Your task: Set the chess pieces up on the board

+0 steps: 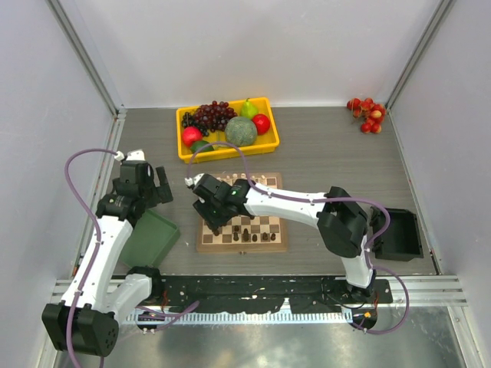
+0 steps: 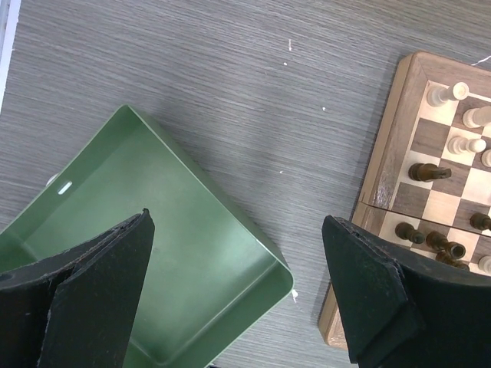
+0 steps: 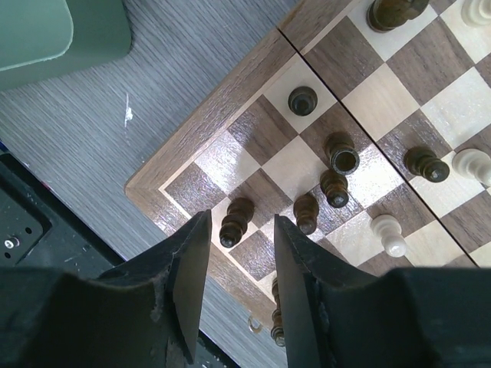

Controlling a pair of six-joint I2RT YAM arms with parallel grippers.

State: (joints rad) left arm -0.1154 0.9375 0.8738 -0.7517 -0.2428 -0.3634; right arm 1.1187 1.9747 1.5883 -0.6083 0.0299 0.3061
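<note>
Our right jaws stand partly apart. A narrow gap shows between the pads (image 3: 188, 284), and we see nothing clamped in it. They hang over a corner of the board (image 3: 211, 115). One dark pawn (image 3: 234, 222) stands just beyond the tips, and more chess pieces (image 3: 335, 188) cluster further ahead, one of them a rook standing upright with its hollow top showing. Another dark piece (image 3: 276, 326) low in the gap is half hidden by one pad, and we cannot tell whether they touch.

Our left jaws are spread wide and hold nothing. The green tray (image 2: 153, 230) lies under one pad and the board's rim under the other, with bare bench (image 2: 268, 100) between. From above, the right arm covers part of the board. The yellow tray (image 1: 179, 142) of fruit sits well beyond it.
</note>
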